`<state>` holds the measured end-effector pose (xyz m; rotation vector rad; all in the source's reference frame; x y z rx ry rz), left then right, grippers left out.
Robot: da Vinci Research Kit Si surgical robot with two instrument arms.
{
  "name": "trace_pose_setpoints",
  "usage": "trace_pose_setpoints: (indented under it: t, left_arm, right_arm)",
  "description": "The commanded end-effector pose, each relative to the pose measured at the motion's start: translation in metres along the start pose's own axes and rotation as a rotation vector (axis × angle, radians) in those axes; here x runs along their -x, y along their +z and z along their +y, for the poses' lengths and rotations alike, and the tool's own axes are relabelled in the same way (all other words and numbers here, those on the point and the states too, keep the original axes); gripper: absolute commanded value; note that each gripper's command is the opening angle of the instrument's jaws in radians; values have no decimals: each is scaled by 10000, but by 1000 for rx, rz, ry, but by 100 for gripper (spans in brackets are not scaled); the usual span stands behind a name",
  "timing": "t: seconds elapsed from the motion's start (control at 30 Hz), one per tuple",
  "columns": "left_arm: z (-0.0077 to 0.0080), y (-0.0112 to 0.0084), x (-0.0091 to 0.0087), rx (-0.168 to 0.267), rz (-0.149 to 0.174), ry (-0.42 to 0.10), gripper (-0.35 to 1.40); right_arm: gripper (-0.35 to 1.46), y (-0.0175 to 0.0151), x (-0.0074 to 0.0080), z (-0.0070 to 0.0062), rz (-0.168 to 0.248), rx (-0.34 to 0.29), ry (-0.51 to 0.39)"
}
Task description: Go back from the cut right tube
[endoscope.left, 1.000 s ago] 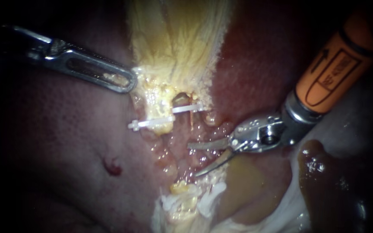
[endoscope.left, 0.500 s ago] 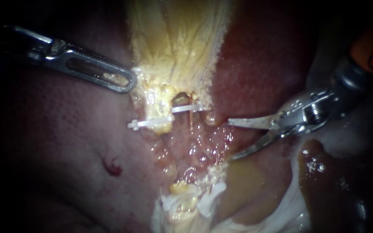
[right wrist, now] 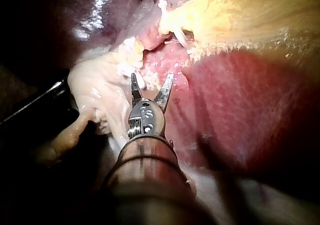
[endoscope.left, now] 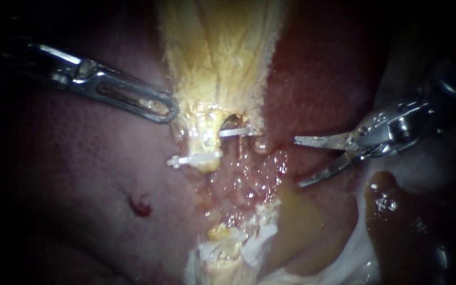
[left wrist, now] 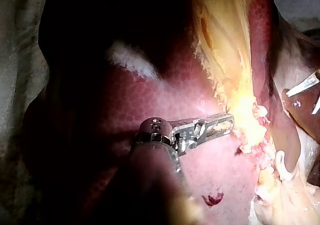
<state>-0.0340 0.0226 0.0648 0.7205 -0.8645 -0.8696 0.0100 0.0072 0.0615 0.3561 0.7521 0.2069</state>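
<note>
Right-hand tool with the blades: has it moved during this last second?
Yes. The right instrument has drawn back rightward, away from the white clip, its jaws open and empty.

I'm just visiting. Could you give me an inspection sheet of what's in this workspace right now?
Surface: reddish liver, wet, with yellow tissue down the middle.
Job's things: a white clip and a second clip across the yellow tissue.
Clutter: a small red spot on the liver.
Instruments: left instrument tip at the yellow tissue's edge; right instrument clear of the clips, jaws open, empty.
Cables: nothing seen.
Surroundings: dark.
</note>
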Motion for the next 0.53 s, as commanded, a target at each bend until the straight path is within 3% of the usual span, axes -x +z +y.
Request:
trace_pose_setpoints:
  t: [0.03,0.23,0.53]
  left_arm:
    - [1,5,0,-1,0,0,-35]
    - [14,22,-5,-6,5,7,-35]
    - [17,22,-5,-8,6,9,-35]
  right_arm:
    - [145,-1,0,1,1,-1,0]
    - [145,-3,-1,1,1,-2,1]
    - [145,-4,-1,2,1,-2,2]
